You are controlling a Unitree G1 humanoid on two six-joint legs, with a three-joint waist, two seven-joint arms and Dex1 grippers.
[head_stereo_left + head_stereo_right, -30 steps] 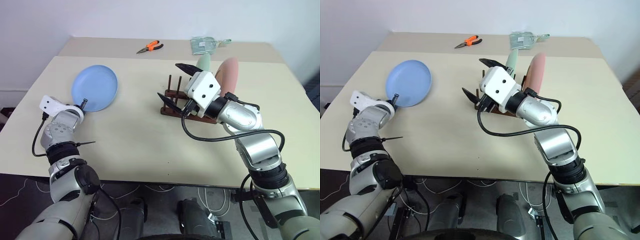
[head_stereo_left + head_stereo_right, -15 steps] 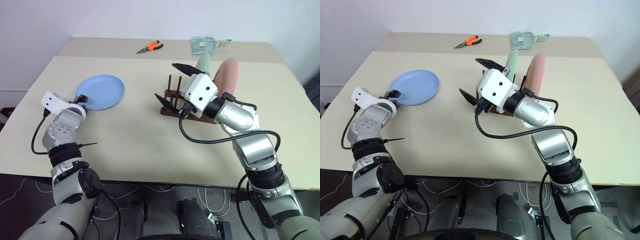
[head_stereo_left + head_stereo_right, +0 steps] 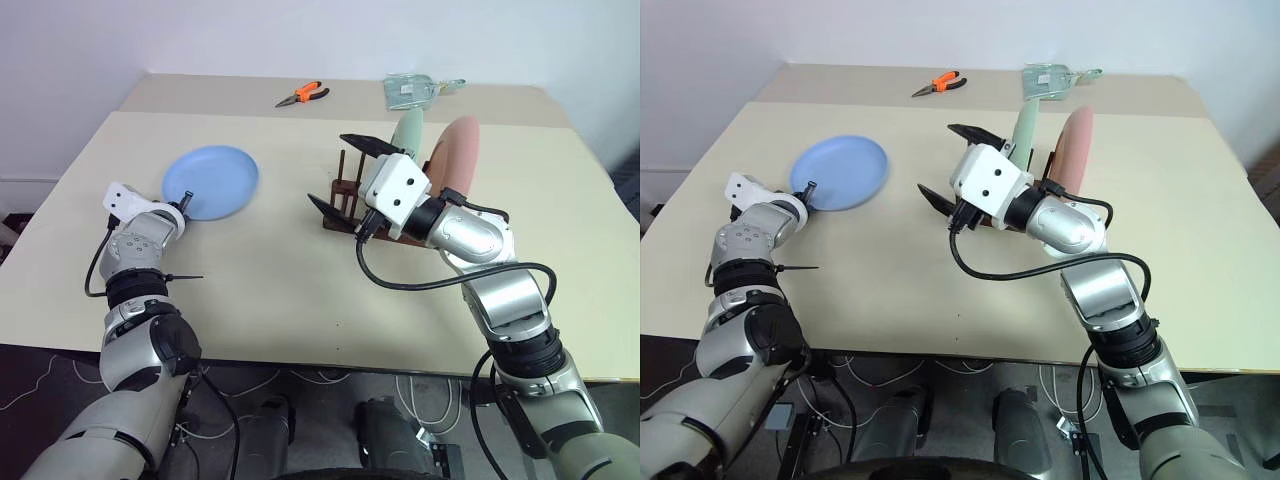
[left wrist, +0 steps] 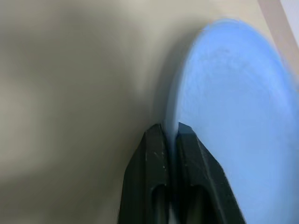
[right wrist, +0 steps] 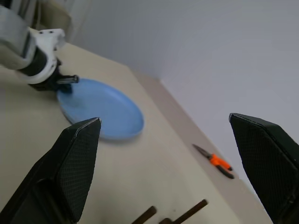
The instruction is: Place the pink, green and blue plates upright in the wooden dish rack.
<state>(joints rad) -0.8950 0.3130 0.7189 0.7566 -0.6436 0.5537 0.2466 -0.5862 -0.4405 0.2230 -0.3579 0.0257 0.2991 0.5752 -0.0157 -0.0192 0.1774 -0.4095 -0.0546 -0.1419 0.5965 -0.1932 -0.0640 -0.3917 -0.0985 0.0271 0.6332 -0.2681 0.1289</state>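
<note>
Blue plate pinched by its rim
Left gripper [image 4: 170, 133] clenches the blue plate [image 3: 212, 182] at its 7 o'clock edge; such a thin pinch could slip. Right gripper [image 3: 340, 172] gapes empty by the rack [image 3: 335, 212].

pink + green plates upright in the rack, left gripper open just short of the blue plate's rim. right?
Not quite. The left gripper is shut on the blue plate's rim, as the left wrist view shows. The rest holds: the pink plate and green plate stand upright in the rack.

Lab test bench: bare table [image 3: 250, 280], plain wall [image 3: 300, 35], loose cables [image 3: 320, 378] underneath.
</note>
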